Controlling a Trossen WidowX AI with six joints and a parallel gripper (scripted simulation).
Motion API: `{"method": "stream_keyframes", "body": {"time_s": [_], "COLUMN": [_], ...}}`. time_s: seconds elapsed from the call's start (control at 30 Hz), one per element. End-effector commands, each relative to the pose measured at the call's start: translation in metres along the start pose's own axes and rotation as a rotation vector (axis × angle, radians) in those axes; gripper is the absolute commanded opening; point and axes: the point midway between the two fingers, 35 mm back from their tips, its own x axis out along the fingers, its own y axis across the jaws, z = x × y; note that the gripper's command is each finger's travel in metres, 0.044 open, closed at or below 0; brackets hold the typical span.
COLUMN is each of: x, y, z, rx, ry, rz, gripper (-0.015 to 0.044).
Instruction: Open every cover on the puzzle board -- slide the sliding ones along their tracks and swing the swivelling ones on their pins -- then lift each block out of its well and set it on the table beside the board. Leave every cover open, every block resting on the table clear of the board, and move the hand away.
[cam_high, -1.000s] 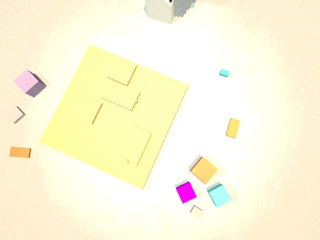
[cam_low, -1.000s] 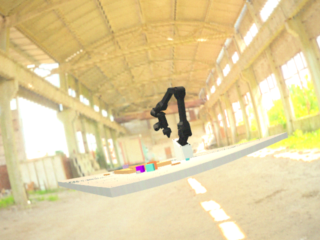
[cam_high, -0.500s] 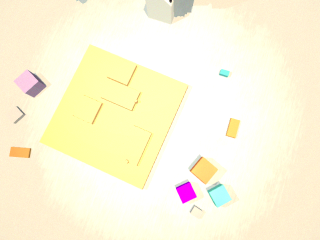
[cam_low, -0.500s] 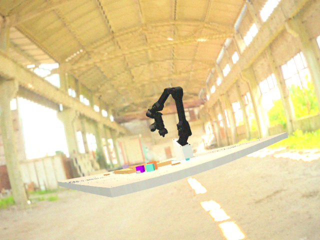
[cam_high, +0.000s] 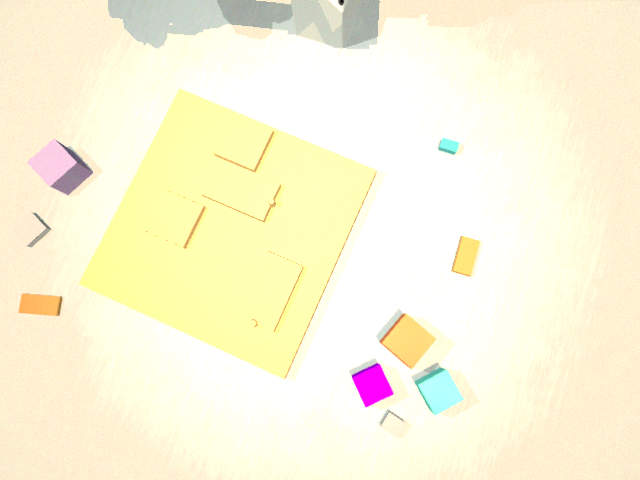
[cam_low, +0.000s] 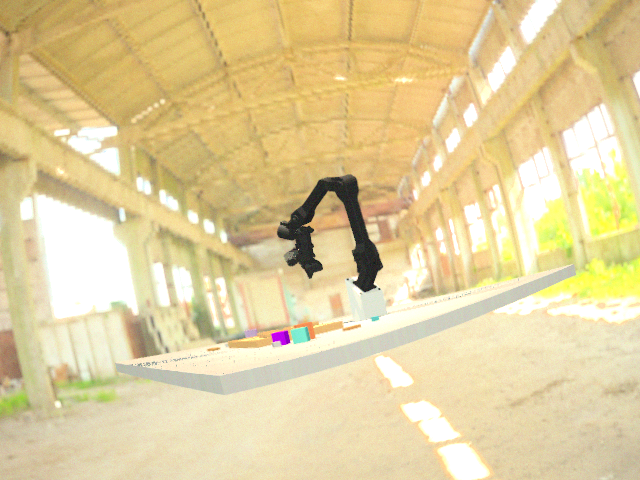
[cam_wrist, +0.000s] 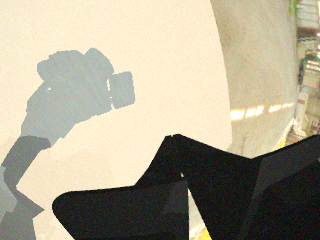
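The puzzle board (cam_high: 330, 206) (cam_low: 248, 343) looks pale yellow and lies tilted in the top view. Several raised edges and two small round marks show on it; glare hides which parts are covers or wells. No block shows standing on it. An orange block (cam_high: 408, 341) (cam_low: 311, 330), a magenta block (cam_high: 372, 385) (cam_low: 279, 337) and a turquoise block (cam_high: 439, 391) (cam_low: 299, 335) stand on the table beyond its lower right side. A pink-purple block (cam_high: 53, 163) (cam_low: 251, 332) stands left of it. My gripper (cam_low: 311, 276) (cam_wrist: 172, 142) is shut and empty, high above the table.
Small flat pieces lie around the board: turquoise (cam_high: 448, 146), orange-yellow (cam_high: 465, 256), orange (cam_high: 40, 304) and pale (cam_high: 394, 424). A pale angled object (cam_high: 41, 230) lies at the far left. The arm's light base (cam_high: 333, 25) (cam_low: 368, 303) stands behind the board.
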Motion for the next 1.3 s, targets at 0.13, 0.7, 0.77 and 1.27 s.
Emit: {"method": "stream_keyframes", "body": {"time_s": [0.13, 0.7, 0.77, 1.27], "x": [-0.008, -0.020, -0.021, -0.032], "y": [0.020, 0.073, 0.080, 0.141], "z": [0.040, 0.103, 0.109, 0.156], "rx": [-0.061, -0.146, -0.153, -0.200], "ry": [-0.061, -0.135, -0.142, -0.184], "rz": [0.043, 0.154, 0.171, 0.316], "gripper": [0.0000, 0.0000, 0.0000, 0.0000]}}
